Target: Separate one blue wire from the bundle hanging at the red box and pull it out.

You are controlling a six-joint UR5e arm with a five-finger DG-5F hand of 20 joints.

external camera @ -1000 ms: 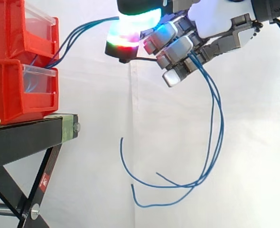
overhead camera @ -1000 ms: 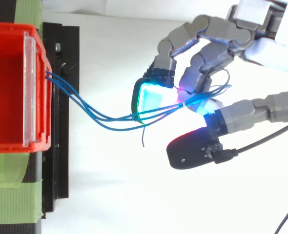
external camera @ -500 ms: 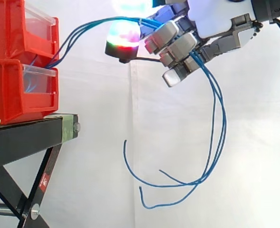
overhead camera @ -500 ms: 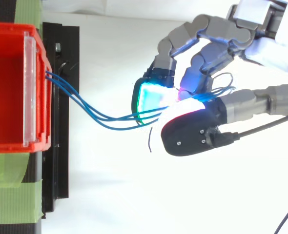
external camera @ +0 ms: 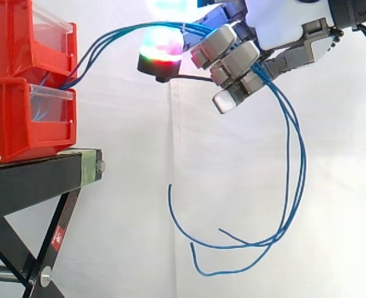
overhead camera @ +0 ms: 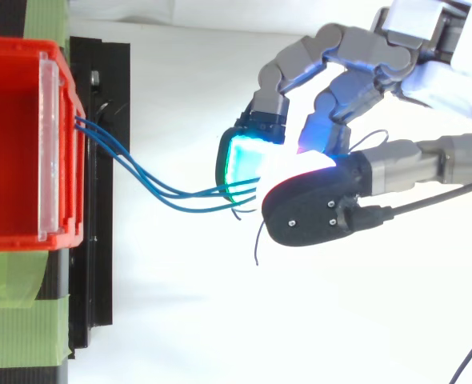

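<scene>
White curtain (external camera: 332,186) backs the whole scene, and I read the work against it. Nearest me in the side view, the loose tails of the thin blue wires (external camera: 257,244) hang in long loops below the robot's grey-and-white hand (external camera: 276,34), well clear of the stand. The hand sits high, out beyond the bins, its fingers curled and the thumb's glowing pad folded in against them. The blue wires run straight into that closed grasp. From above I count three strands crossing from bin to hand, and all seem to go in together. Farther off, the wires leave the front of the stacked red plastic bins (external camera: 22,118), which sit on the black metal stand (external camera: 34,180) with green tape (overhead camera: 24,320) at its edge.

I judge that the separating step is in hand, not the pull, because the strands look gathered rather than singled out. The next move calls for letting all but one slip free, then drawing away from the bins. Glare from the pads and the thumb's dark back hide how each strand lies within the grasp, so I cannot tell which are pinched. How the wires are anchored inside the bin is also hidden.
</scene>
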